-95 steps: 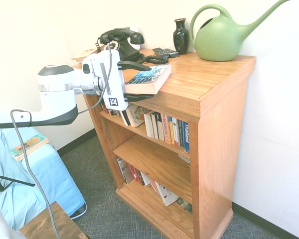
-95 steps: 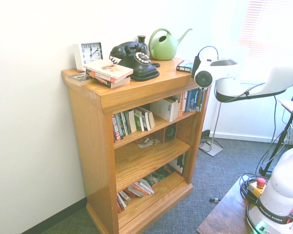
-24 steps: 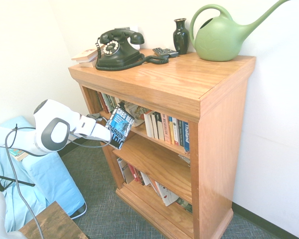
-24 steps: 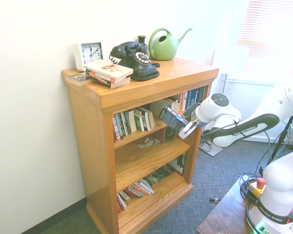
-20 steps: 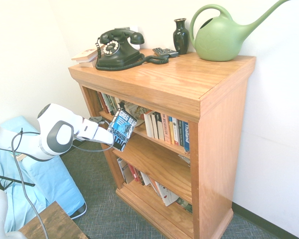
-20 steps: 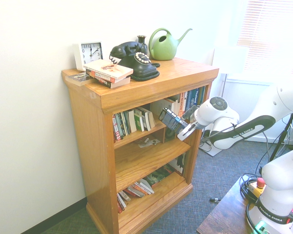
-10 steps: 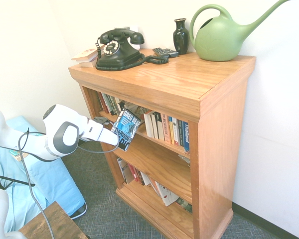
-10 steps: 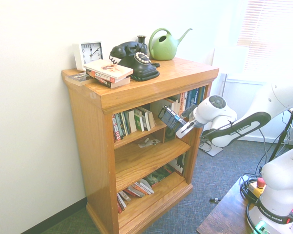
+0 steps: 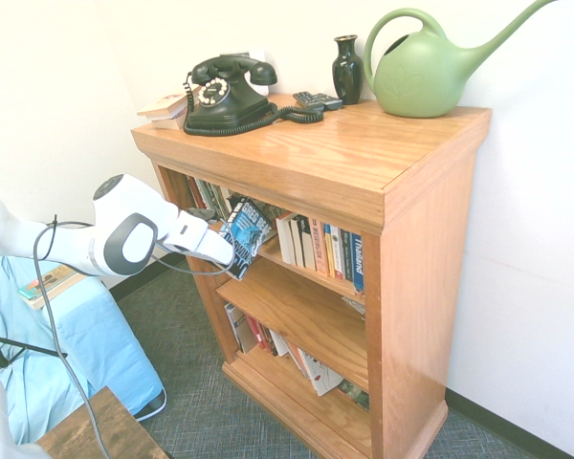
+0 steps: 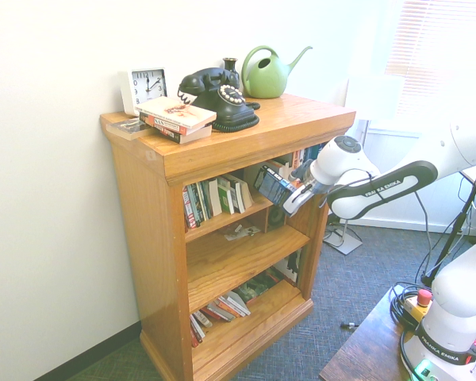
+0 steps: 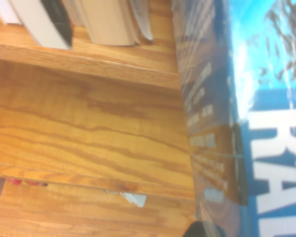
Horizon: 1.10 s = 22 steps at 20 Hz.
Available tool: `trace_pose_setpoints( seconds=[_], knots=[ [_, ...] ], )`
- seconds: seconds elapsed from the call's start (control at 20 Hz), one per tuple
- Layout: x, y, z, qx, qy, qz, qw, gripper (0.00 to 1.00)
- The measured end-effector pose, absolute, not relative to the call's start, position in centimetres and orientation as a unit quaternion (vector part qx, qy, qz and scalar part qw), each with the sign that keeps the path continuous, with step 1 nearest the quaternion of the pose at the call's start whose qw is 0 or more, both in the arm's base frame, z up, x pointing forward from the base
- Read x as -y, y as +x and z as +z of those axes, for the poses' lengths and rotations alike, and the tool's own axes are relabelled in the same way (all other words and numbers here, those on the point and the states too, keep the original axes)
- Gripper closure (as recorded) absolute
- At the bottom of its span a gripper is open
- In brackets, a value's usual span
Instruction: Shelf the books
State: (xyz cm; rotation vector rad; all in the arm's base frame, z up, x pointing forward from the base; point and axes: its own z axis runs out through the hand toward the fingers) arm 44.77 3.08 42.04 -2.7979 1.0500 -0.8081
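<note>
Gripper, fingers closed on the blue-and-black paperback, holds it tilted before the bookcase's upper front opening. Best level and square it, then ease it past the shelf edge beside the upright books.

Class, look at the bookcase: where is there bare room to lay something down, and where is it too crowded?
Bare wood: the top's front, between the telephone and watering can, and most of the middle tier. Crowded: the top tier's row of books, where the hand holds the blue paperback, and the top's clock end.
</note>
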Motion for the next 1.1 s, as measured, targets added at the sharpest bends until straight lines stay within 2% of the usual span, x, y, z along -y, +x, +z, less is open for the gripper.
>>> trace_pose_setpoints(
  seconds=[1.1],
  knots=[
    [-5.2, 50.5, 40.7, -0.336, -0.905, -0.261, 0.011, 1.00]
  ],
)
